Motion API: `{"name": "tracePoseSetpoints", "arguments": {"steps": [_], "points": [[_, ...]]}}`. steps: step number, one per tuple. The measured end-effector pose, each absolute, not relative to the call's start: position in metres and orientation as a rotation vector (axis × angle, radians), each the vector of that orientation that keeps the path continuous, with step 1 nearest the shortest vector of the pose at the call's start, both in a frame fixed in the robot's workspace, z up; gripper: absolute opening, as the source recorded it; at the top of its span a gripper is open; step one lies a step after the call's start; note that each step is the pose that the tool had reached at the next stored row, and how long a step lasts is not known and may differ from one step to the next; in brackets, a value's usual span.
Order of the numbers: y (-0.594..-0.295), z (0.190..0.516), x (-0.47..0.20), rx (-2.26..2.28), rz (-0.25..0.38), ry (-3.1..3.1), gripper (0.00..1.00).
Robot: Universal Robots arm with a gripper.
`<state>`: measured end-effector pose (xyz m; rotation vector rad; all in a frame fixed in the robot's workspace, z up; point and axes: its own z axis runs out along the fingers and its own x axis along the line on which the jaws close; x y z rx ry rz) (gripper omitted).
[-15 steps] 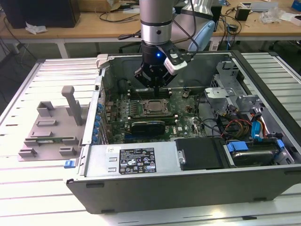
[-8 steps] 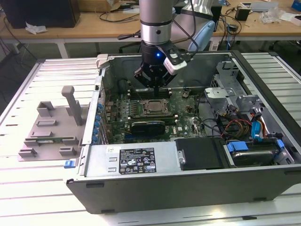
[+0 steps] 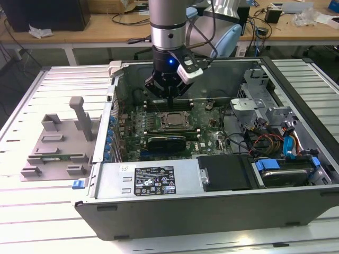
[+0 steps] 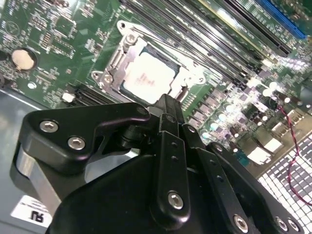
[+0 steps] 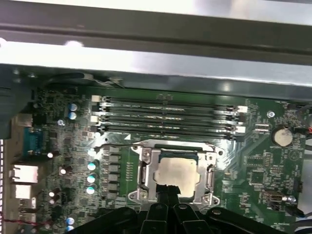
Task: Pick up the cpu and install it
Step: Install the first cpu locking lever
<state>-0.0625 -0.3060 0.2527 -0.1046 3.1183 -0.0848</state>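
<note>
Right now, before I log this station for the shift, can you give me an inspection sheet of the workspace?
Surface: slatted table, carrying an open computer case.
Job's things: cpu lies in the motherboard socket inside the case.
Clutter: grey plastic tray on the table, at the exterior view's left of the case.
Grippers: gripper low inside the case, fingers together over the cpu's edge.
Cables: coloured bundle in the case, toward the exterior view's right.
Surroundings: workbenches behind, with loose cables.
</note>
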Motion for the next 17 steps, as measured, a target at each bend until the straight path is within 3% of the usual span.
{"name": "tracePoseSetpoints", "arguments": {"steps": [17], "points": [[-0.305, 0.258, -0.083, -0.105, -0.085, 3.118, 0.11]]}}
